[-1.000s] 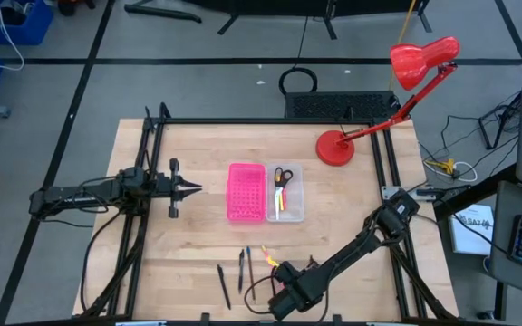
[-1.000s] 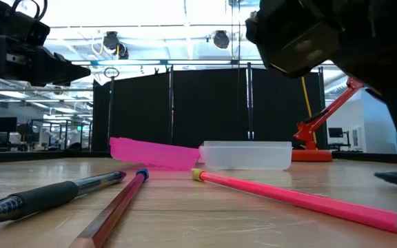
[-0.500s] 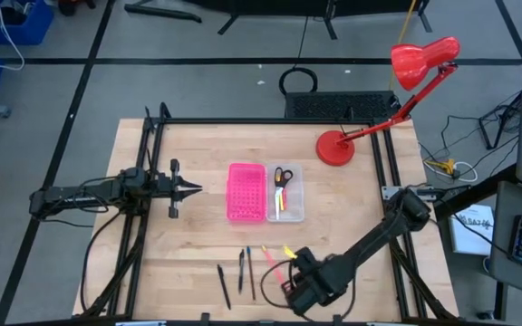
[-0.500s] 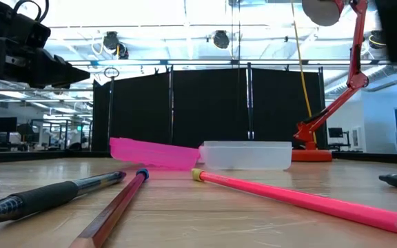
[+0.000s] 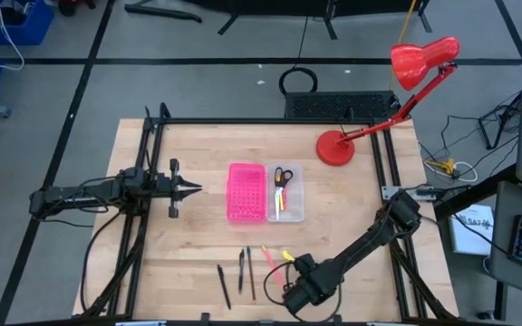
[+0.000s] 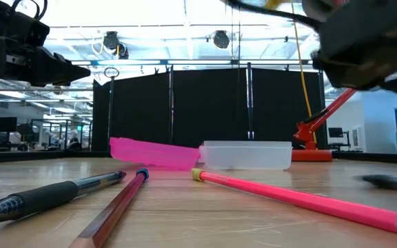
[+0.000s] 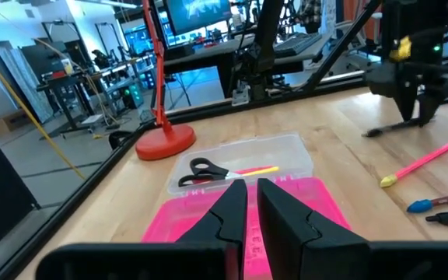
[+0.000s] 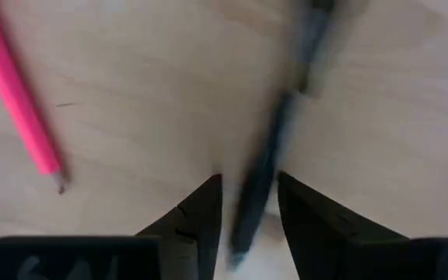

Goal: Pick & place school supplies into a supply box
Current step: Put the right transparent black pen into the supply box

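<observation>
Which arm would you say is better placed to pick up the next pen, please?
Right. The right gripper hangs over the loose pens with a black pen between its fingers, while the left gripper waits beside the pink panel.

Four viewpoints around one wooden desk (image 5: 188,244).

Overhead: straight down on the whole desk. Low: at desktop height, level toward the room, very near the pink pencil (image 6: 295,198). Left wrist: forward over the clear supply box (image 7: 298,148), also seen overhead. Right wrist: downward, close to a black pen (image 8: 264,167).
</observation>
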### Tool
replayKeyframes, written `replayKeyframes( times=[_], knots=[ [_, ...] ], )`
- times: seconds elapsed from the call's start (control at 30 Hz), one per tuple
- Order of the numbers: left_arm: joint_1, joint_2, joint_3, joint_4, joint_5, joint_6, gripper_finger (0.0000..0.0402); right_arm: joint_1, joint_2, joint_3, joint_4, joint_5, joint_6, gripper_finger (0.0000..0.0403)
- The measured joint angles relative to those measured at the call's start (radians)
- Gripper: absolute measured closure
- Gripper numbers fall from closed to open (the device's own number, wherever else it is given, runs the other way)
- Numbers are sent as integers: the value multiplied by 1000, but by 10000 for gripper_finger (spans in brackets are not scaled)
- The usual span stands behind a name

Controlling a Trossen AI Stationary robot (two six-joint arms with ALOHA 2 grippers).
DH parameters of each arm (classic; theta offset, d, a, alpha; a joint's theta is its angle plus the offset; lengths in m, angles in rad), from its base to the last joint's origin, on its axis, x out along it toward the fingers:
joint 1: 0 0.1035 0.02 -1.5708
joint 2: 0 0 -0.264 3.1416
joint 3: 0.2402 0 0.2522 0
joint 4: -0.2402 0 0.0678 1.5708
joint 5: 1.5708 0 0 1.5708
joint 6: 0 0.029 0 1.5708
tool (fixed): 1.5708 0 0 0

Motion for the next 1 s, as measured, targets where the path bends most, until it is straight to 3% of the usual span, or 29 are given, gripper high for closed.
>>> replayKeyframes(
  times=[0.13, 0.4, 0.5, 1.0],
  knots=[
    [0, 0, 0, 7, 0, 5, 360, -2, 2, -82, 27, -103, -46, 284],
    [0, 0, 0, 24, 0, 36, 360, 14, -2, -197, 82, -156, -320, 284],
    [0, 0, 0, 34, 0, 38, 360, 15, -3, -207, 98, -142, -391, 284],
    [0, 0, 0, 16, 0, 30, 360, 8, -9, -211, 95, -47, -386, 284]
  ],
)
